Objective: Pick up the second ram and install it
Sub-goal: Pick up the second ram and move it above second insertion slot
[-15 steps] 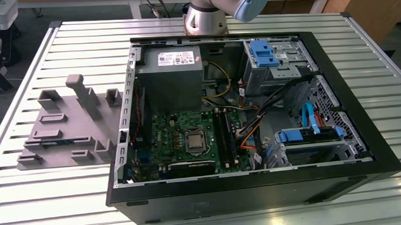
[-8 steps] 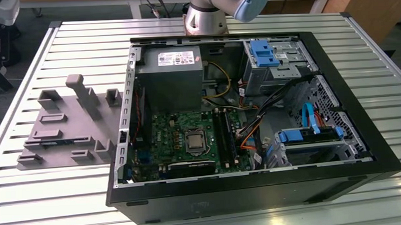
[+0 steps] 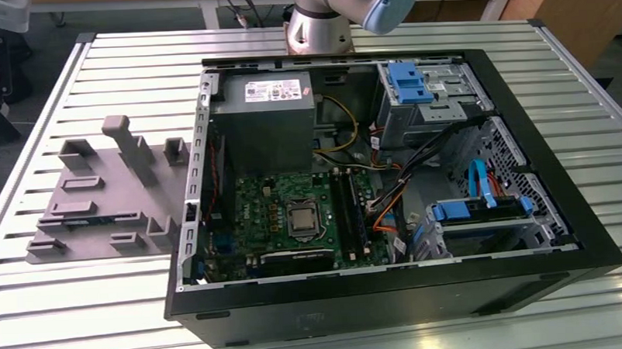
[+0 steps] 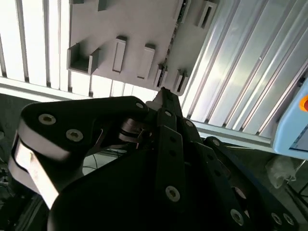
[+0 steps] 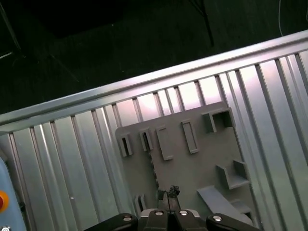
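1. Blue-green and thin, the second ram (image 3: 90, 220) lies lengthwise in a long holder of the grey fixture plate (image 3: 110, 189). It sits near the plate's edge closest to the camera in the exterior view.
2. The fixture plate carries several raised blocks and one tall post. It lies flat on the slatted metal table (image 3: 111, 65), just beside the computer case (image 3: 398, 303), on the exterior view's left.
3. In both wrist views the gripper (image 5: 167, 192) (image 4: 162, 92) hangs over this fixture plate (image 5: 192, 163) (image 4: 125, 24), apart from it. Its fingertips are drawn together and hold nothing.
4. The ram is not in the gripper's grasp.
5. The case lies on its side with the panel off, showing the green motherboard (image 3: 260, 207) inside.
6. The dark memory slots (image 3: 345, 208) run along the motherboard's edge, on the exterior view's right. I cannot tell whether a stick already sits in them.
7. The arm's base (image 3: 321, 23) stands at the table's far edge, behind the case.
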Controlling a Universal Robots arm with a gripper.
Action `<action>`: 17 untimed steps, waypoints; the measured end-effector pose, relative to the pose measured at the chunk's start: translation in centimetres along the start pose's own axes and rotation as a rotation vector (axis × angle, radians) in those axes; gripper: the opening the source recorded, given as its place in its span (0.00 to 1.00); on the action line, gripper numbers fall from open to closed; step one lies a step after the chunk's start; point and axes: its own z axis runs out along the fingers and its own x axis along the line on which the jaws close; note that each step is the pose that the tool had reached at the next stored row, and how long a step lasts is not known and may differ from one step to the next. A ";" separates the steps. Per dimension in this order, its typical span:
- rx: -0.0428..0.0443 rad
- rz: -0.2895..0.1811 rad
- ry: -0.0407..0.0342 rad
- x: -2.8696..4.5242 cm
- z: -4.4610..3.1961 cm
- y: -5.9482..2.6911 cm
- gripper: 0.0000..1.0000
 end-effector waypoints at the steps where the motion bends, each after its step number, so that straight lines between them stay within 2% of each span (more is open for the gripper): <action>1: -0.0002 -0.018 0.0006 0.00 0.03 0.00 0.11; 11: -0.0004 -0.184 0.0053 0.00 0.20 0.00 0.11; 12: 0.0022 -0.191 0.0051 0.01 0.22 0.00 0.11; 15: 0.0228 -0.189 0.0008 0.01 0.34 -0.01 0.11; 17: 0.0268 -0.182 -0.0002 0.00 0.45 -0.02 0.11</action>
